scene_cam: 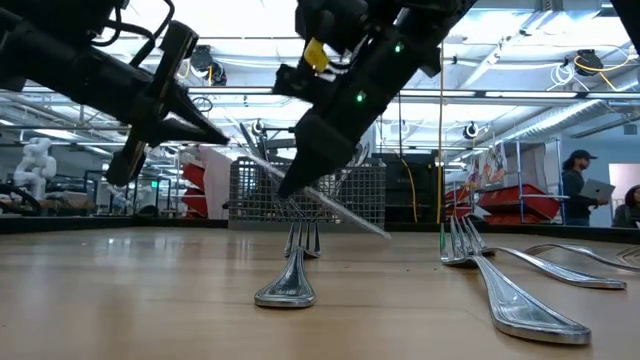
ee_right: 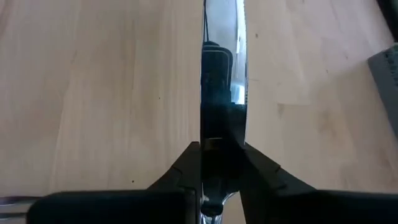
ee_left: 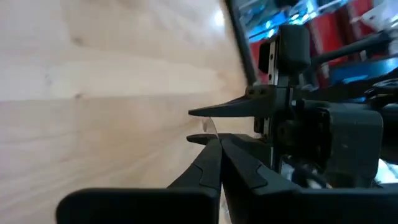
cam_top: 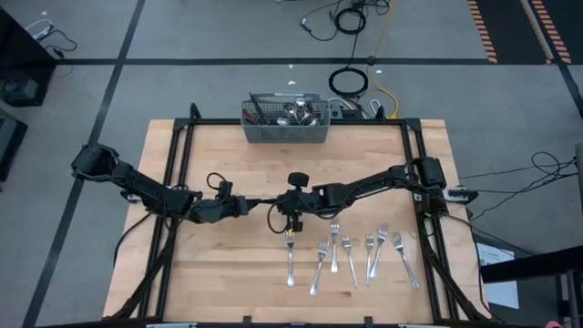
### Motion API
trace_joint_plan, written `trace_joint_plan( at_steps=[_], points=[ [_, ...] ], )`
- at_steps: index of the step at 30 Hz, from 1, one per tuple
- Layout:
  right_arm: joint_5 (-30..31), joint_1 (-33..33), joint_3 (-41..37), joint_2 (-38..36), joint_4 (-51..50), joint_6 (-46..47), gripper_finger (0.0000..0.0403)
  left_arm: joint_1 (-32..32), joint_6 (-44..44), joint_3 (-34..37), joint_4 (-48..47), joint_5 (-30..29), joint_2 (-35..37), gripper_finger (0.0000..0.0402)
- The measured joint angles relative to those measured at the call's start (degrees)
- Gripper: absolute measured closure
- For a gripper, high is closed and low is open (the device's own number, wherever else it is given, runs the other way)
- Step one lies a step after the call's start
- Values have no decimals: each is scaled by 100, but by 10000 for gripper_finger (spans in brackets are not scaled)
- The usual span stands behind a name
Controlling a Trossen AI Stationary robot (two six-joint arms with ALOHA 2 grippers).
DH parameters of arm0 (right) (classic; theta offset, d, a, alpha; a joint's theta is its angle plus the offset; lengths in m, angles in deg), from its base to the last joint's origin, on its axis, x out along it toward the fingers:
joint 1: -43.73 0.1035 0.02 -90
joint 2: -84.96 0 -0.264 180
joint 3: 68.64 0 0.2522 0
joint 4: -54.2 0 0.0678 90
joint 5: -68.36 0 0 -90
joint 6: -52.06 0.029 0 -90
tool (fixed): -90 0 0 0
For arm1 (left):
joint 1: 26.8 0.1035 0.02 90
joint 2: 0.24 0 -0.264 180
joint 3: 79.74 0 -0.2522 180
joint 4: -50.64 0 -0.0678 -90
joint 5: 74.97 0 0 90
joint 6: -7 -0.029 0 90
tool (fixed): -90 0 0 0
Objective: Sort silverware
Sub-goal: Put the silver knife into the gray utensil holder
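**Knife clamped by the right gripper above the fork row**

Here, a table knife [ee_right: 222,74] is seen clamped between the fingers of the right gripper [ee_right: 221,158], its shiny blade running straight out ahead of them over the wooden surface [cam_top: 228,273]. In the low view the same knife [scene_cam: 320,200] is held tilted, raised off the surface, just above the far end of the leftmost fork [scene_cam: 290,280]. From above, the right gripper [cam_top: 290,223] is found near the middle of the surface, directly over that fork [cam_top: 291,260].

The left gripper [cam_top: 244,206] is placed just to the left of it, its fingers [ee_left: 214,165] pressed together and an end of the knife between them; the tips are close to the right gripper but whether they touch cannot be told.

Seven forks in all are laid in a row on the near right part of the surface, handles toward the near edge, the rightmost [cam_top: 404,258] set apart from its neighbour. More silverware [cam_top: 296,112] is stood in the grey wire-mesh basket [cam_top: 284,133] at the far edge, in the centre.
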Motion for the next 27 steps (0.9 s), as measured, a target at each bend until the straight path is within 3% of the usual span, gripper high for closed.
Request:
trace_joint_plan(
  at_steps=[9, 16, 22, 27],
  points=[
    [434, -369, -2, -702, -54, -143, 354, 325, -1463, 1, 1221, -204, 383, 334],
    [520, -999, 0, -1128, 354, -614, 354, 548, -2718, 2, 514, -114, 1785, 300],
    [-171, -1638, 1151, -977, 764, -1307, 354, 564, -2987, 2, -1079, 19, 2865, 297],
    [-1211, -2318, 2285, -455, 1267, -1079, 354, 564, -2990, 9, -1762, -6, 3293, 297]
  ],
)
